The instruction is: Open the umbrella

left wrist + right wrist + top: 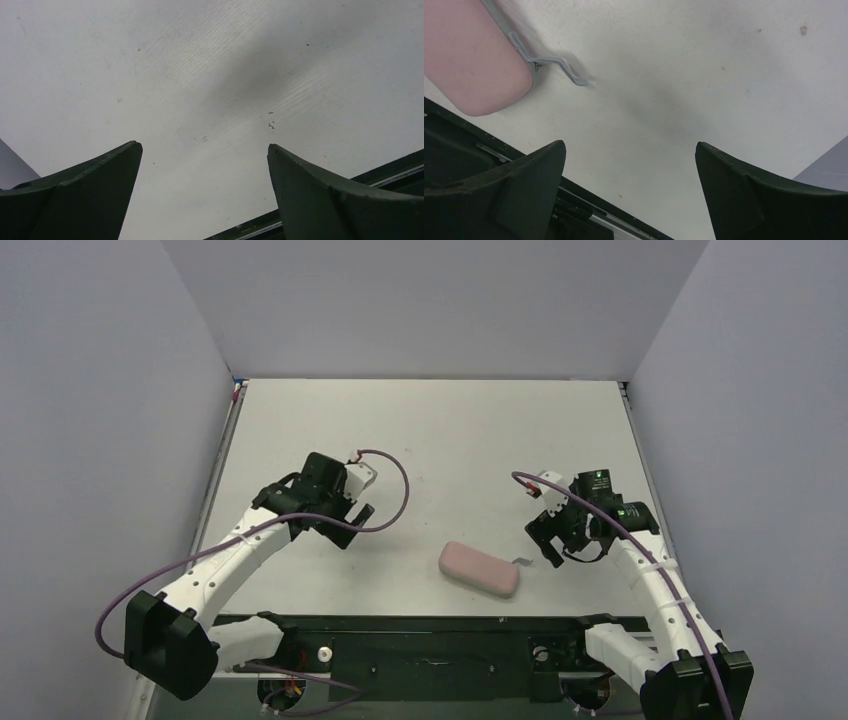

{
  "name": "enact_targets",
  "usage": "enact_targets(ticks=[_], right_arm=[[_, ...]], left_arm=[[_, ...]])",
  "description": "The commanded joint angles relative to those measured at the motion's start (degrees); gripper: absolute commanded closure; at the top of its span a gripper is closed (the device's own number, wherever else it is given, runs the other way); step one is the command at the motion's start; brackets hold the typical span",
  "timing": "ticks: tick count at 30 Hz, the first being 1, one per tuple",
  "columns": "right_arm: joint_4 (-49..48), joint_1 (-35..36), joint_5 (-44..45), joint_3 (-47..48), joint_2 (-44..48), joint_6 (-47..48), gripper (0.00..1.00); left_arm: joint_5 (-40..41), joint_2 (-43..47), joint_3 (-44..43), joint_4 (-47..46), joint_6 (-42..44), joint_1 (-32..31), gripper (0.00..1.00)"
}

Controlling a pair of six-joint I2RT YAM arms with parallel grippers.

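The pink oblong case [480,569] lies shut on the white table, near the front edge at the middle. A thin grey strap [521,561] pokes out at its right end. The umbrella itself is hidden; no canopy, shaft or handle shows. My right gripper [548,545] is open and empty, just right of the case's strap end. In the right wrist view the case [469,55] and the strap [559,67] are at the upper left, beyond my open gripper [629,147]. My left gripper [352,525] is open and empty over bare table, left of the case; its wrist view [204,146] shows only table.
A black rail [430,630] runs along the table's near edge, close in front of the case; it shows in both wrist views [589,210] [380,170]. Grey walls enclose the table on the left, back and right. Purple cables [395,475] loop off both arms.
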State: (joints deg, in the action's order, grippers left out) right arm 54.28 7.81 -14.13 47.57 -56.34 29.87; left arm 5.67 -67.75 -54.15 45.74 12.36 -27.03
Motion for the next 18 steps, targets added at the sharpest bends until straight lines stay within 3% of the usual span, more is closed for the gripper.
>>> enact_targets(ticks=[1, 8, 13, 18], right_arm=[[4.72, -2.58, -3.17, 4.29, -2.18, 3.03, 0.03], [13.37, -16.86, -9.51, 13.33, -11.44, 5.47, 0.06], [16.48, -24.98, -11.13, 15.62, -12.21, 7.10, 0.06], [18.77, -30.51, -11.44, 16.12, -11.88, 8.33, 0.07]], left_arm=[[-4.08, -1.10, -2.63, -2.43, 5.67, -6.22, 0.03], [-14.31, -8.74, -7.91, -5.95, 20.10, -21.64, 0.03], [-15.70, -19.02, -13.22, -9.98, 29.61, -33.68, 0.03], [-18.42, -34.03, -25.52, -6.55, 32.07, -36.11, 0.03]])
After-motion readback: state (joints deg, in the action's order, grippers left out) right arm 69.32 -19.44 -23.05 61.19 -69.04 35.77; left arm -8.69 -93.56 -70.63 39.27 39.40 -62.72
